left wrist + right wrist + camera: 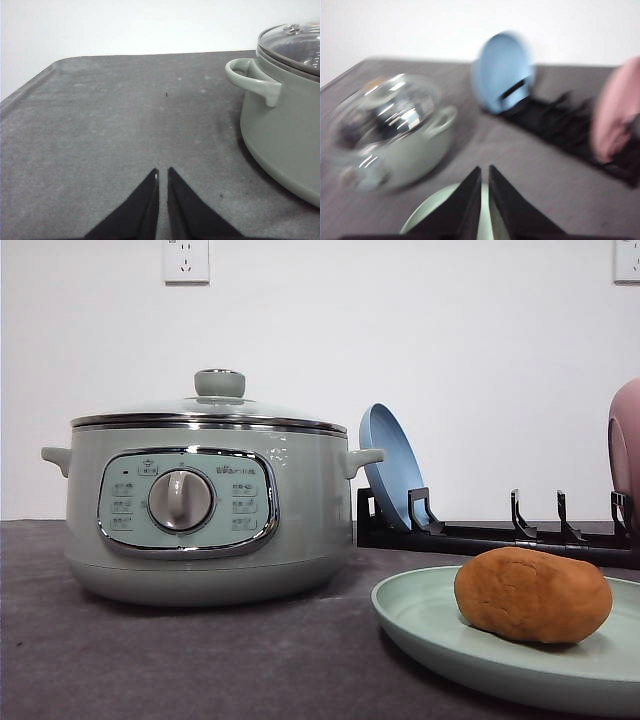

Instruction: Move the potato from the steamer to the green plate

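The orange-brown potato (532, 594) lies on the pale green plate (430, 625) at the front right of the table. To its left stands the sage-green steamer (205, 505) with its glass lid on; its handle and side also appear in the left wrist view (280, 120), and it is blurred in the right wrist view (395, 132). My left gripper (163, 172) is shut and empty, low over the bare grey mat beside the steamer. Above the green plate's rim (427, 215), my right gripper (484, 171) is shut with nothing in it.
A black dish rack (480, 535) stands behind the plate, holding a blue plate (390, 465) upright at its left end and a pink dish (626, 445) at its right end. The grey mat (100, 125) stretches to the steamer's left. A white wall lies behind.
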{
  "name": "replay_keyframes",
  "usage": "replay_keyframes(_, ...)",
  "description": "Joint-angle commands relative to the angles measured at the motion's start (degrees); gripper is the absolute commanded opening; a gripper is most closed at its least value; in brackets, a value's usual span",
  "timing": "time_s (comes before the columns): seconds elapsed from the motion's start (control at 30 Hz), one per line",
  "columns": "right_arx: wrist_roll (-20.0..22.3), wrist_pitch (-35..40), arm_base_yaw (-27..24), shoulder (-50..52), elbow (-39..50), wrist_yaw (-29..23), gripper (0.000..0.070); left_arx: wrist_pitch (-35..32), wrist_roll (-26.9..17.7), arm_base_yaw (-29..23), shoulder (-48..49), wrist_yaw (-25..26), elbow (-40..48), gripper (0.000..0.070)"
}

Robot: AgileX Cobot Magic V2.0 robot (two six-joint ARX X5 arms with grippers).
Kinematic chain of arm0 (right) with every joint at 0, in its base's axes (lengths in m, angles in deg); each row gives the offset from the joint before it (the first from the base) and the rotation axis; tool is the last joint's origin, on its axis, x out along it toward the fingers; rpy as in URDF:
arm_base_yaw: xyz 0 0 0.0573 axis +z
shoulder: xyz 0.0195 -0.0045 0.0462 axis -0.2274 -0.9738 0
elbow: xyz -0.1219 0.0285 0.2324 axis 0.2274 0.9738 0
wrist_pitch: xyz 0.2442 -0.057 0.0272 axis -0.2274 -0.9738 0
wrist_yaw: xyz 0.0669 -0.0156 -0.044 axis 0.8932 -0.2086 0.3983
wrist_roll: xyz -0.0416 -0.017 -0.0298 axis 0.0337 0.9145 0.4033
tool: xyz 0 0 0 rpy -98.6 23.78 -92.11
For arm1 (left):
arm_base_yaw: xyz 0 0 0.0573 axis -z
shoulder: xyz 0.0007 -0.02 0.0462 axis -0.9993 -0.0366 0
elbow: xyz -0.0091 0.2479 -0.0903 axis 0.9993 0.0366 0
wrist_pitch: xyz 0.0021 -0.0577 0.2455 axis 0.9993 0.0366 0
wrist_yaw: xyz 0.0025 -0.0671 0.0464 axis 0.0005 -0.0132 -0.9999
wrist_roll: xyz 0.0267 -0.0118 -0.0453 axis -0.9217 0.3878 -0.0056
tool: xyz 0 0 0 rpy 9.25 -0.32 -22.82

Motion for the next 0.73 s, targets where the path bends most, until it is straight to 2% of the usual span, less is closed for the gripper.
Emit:
replay_keyframes(0.0,0.41,5.83,-4.06,1.06,2.88,-0.01,0.0015,0.39,-0.92,0.02,0.07,-0.07,1.18,0.0025)
replay_keyframes(0.13,0.22,17.25,-10.34,4.65,11.75,0.39,0.0015,0.39,-0.94,0.02,0.07,-0.07,1.18,0.0025)
replay_keyframes(0.27,0.24,25.89,-12.97,8.17,20.84,0.02,0.0015,0.39,-0.94,0.02,0.07,-0.07,1.18,0.0025)
replay_keyframes(0.43,0.47,30.54,-14.85,12.34,29.98,-0.51,0.0015,0.39,-0.94,0.02,0.07,-0.07,1.18,0.0025)
replay_keyframes(0.6,0.73,31.02,-16.52,15.31,37.55,-1.55,0.0013,0.39,-0.94,0.02,0.07,-0.07,1.18,0.0025)
replay_keyframes(0.7,2.37,31.08,-17.21,16.45,41.48,-1.20,0.0013,0.39,-0.92,0.02,0.07,-0.07,1.18,0.0025)
